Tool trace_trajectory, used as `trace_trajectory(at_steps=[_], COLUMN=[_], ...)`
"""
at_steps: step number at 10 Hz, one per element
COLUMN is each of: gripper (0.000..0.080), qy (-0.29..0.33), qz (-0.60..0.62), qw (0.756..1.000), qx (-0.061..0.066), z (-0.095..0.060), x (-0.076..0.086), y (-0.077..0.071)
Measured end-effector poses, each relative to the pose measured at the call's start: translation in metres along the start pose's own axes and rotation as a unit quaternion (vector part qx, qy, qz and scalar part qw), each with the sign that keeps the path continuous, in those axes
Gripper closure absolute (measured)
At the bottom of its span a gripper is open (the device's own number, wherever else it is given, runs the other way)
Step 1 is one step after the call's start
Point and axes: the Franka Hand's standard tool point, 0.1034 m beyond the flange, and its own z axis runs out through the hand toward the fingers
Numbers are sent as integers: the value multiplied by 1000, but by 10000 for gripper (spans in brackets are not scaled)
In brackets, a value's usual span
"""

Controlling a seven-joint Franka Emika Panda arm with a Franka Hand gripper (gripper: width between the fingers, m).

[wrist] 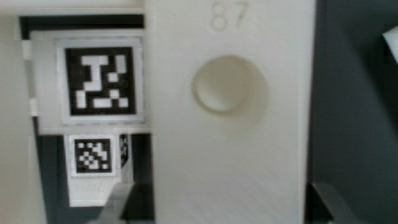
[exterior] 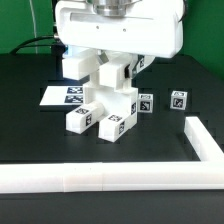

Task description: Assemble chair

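Hovering low over the black table [exterior: 30, 135], white end effector [exterior: 112, 72] among clustered glossy white blocky plastic chair pieces [exterior: 100, 112], flat white marker board [exterior: 55, 95] just behind, wrist view, white dimpled plastic bar [wrist: 228, 130] filling the middle, end effector closed on a piece

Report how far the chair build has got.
Done: several white chair pieces stand clustered under the hand; whether they are joined cannot be told. In hand: the hand sits low over them, a white panel filling the wrist view; its grip is closed on a piece. Left: a tagged block and a second block lie apart on the exterior view's right, not yet added.
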Motion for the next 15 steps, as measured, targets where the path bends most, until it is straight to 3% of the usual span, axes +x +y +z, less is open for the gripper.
trace_trajectory(at_steps=[6,14,15], gripper=[511,510,290], qy=[4,10,10], qz=[-25,-32,-31], qw=[1000,999,999], qx=[-13,-12,-12], z=[21,19,20], x=[19,27,27], y=[-3,-4,-4])
